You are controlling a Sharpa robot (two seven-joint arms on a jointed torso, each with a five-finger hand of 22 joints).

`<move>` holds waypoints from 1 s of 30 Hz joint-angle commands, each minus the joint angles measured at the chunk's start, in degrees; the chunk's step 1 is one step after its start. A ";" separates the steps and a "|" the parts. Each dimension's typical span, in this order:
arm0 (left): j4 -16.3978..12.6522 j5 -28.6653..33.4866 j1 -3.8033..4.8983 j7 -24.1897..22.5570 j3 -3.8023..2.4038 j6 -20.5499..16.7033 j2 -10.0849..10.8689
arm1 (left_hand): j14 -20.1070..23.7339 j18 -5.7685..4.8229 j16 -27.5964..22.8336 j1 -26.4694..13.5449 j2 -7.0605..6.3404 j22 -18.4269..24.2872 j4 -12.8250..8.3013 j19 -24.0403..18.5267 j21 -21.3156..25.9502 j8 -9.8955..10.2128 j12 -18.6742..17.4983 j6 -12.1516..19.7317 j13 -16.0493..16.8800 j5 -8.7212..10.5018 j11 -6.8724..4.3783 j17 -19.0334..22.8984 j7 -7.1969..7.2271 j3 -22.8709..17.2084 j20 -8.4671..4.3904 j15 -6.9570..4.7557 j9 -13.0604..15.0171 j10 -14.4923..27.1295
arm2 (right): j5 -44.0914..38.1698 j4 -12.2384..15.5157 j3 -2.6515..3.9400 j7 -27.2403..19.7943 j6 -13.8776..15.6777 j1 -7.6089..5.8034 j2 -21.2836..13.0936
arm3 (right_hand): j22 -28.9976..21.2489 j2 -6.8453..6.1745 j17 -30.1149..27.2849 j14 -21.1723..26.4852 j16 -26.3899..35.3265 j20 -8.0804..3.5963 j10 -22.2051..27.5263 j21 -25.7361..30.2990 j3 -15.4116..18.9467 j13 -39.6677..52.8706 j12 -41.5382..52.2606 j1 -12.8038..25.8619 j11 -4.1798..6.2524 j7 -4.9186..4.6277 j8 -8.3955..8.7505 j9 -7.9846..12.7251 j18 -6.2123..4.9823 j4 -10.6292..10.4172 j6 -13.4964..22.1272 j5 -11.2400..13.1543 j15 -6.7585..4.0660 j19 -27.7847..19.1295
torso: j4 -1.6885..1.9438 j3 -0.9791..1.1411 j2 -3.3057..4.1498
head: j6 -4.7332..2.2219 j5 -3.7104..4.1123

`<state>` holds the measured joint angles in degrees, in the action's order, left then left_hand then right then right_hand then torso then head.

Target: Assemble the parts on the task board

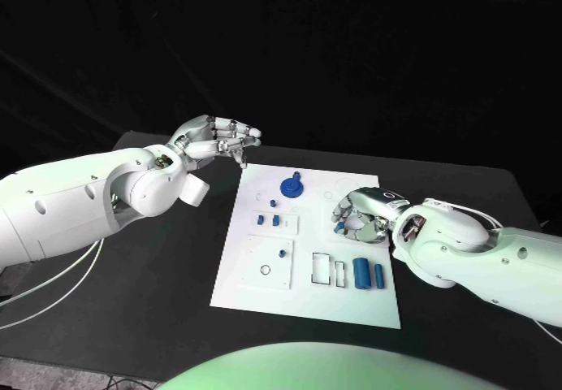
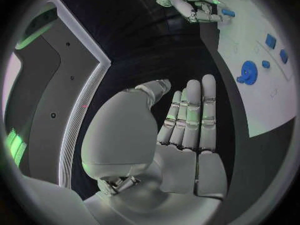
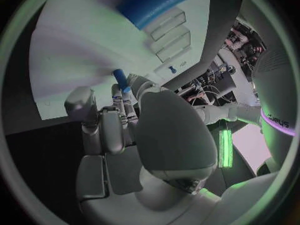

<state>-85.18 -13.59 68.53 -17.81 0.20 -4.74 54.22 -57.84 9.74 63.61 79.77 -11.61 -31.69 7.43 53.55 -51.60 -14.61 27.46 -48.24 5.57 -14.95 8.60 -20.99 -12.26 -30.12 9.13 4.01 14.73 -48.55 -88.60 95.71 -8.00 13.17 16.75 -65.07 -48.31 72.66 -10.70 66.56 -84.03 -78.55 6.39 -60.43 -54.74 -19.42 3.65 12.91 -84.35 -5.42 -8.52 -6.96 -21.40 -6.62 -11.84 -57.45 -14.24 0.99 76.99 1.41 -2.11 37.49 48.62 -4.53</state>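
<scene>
The white task board point(image 1: 307, 302) lies in the middle of the black table. On it sit a blue gear point(image 1: 291, 189), two small blue blocks point(image 1: 267, 218) and two blue cylinders point(image 1: 370, 274) near its right edge. My right hand point(image 1: 358, 214) hovers over the board's right side and pinches a small blue peg point(image 3: 119, 79) at its fingertips point(image 3: 129, 83). My left hand point(image 1: 218, 138) hangs off the board's far left corner, above the table. Its fingers point(image 2: 192, 112) are partly curled and hold nothing. The gear point(image 2: 249, 72) and the right hand point(image 2: 199, 6) also appear in the left wrist view.
Rectangular recesses point(image 1: 326, 269) and a small black ring point(image 1: 265, 270) lie in the board's near half. Bare black table point(image 1: 153, 276) runs on both sides of the board. A large blue cylinder point(image 3: 154, 4) lies on the near side of my right hand.
</scene>
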 commanded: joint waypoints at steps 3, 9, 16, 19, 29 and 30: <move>-0.10 0.14 0.05 -0.52 -0.05 0.88 -0.08 | 0.27 0.84 -0.30 -0.48 0.02 0.09 -0.05 0.00 0.26 -0.29 -0.20 0.49 -0.08 -0.09 0.04 0.07 0.09 0.31 0.24 0.09 -0.07 0.52 | 0.26 -0.35 -0.06 -0.33 0.10 0.15 0.30 | 0.83 -0.86 0.41 -1.36 -0.53 -0.27 -3.00 -1.20 -5.86 -0.03 -1.90 0.09 0.27 0.00 -0.07 -0.14 0.06 -0.51 -1.47 2.62 -0.64 0.80 | -0.04 0.03 0.02 | 0.09 -0.01; -0.13 0.14 0.05 -0.48 -0.04 0.98 -0.03 | 0.28 0.84 -0.29 -0.50 0.08 0.16 0.01 0.03 0.33 -0.33 -0.14 0.57 -0.08 -0.09 0.05 0.06 0.07 0.35 0.25 0.11 -0.08 0.59 | -0.36 -0.72 -0.11 -0.17 0.24 0.29 0.65 | 1.15 -1.92 0.38 -1.34 -0.62 -0.28 -4.16 -1.38 -9.18 0.02 -3.51 0.97 0.30 -0.01 -0.22 -0.48 0.10 -0.11 -2.09 2.75 -0.61 0.87 | -0.03 0.05 0.03 | 0.16 -0.04; -0.14 0.14 0.05 -0.43 -0.04 1.01 0.04 | 0.28 0.84 -0.29 -0.50 0.08 0.16 0.01 0.03 0.33 -0.33 -0.14 0.57 -0.08 -0.09 0.05 0.06 0.07 0.35 0.25 0.11 -0.08 0.59 | -1.71 -1.11 -0.14 0.26 0.05 0.40 0.93 | 1.41 -1.70 0.44 -1.35 -0.72 -0.36 -4.83 -1.57 -11.18 0.03 -4.34 1.12 0.41 0.13 -0.60 -0.91 0.12 0.75 -2.68 3.06 -0.71 0.92 | -0.06 -0.01 -0.02 | 0.31 -0.04; -0.15 0.14 0.06 -0.41 -0.04 1.02 0.06 | 0.28 0.84 -0.29 -0.50 0.08 0.16 0.01 0.03 0.33 -0.33 -0.14 0.57 -0.08 -0.09 0.05 0.06 0.07 0.35 0.25 0.11 -0.08 0.59 | -2.15 -1.21 -0.16 0.42 -0.25 0.41 1.01 | 1.45 -1.87 0.44 -1.34 -0.73 -0.37 -4.82 -1.58 -11.49 0.02 -4.58 1.19 0.37 0.08 -0.58 -0.97 0.12 1.01 -2.61 3.20 -0.70 0.91 | -0.05 -0.02 -0.01 | 0.36 -0.04; -0.21 0.10 0.06 -0.33 -0.04 0.97 0.19 | 0.29 0.84 -0.28 -0.50 0.07 0.20 0.03 0.06 0.39 -0.36 -0.09 0.63 -0.08 -0.08 0.06 0.05 0.06 0.40 0.26 0.12 -0.09 0.67 | -3.35 -1.49 -0.28 0.79 -1.36 0.50 1.29 | 1.42 -3.02 0.04 -1.22 -0.56 -0.29 -4.59 -1.22 -12.09 0.00 -5.47 1.98 0.15 -0.09 -0.51 -1.16 0.09 1.74 -2.36 3.54 -0.54 0.71 | 0.01 -0.02 -0.05 | 0.50 -0.04; -0.21 0.10 0.06 -0.33 -0.04 0.96 0.20 | 0.29 0.84 -0.28 -0.50 0.07 0.20 0.03 0.06 0.39 -0.36 -0.09 0.63 -0.08 -0.08 0.06 0.05 0.06 0.40 0.26 0.12 -0.09 0.67 | -3.46 -1.51 -0.29 0.82 -1.49 0.51 1.30 | 1.42 -3.09 -0.01 -1.20 -0.54 -0.28 -4.55 -1.19 -12.11 0.00 -5.54 2.05 0.13 -0.11 -0.51 -1.17 0.09 1.77 -2.34 3.56 -0.52 0.69 | 0.01 -0.03 -0.05 | 0.51 -0.04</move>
<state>-85.25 -13.58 68.53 -17.75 0.20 -4.60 54.45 -57.84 9.73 63.61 79.77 -11.61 -31.59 7.43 53.55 -51.41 -14.60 27.46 -48.03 5.57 -14.95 8.60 -20.99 -12.05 -30.12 9.13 4.01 14.73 -48.12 -90.53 94.26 -8.16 13.48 17.14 -64.75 -47.09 74.12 -13.28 66.60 -84.03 -79.01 6.16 -65.01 -56.02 -31.26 3.74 7.57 -82.35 -5.10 -8.47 -7.30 -22.51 -6.62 -10.10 -59.70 -11.06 0.60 77.48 1.41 -2.13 37.44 49.09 -4.55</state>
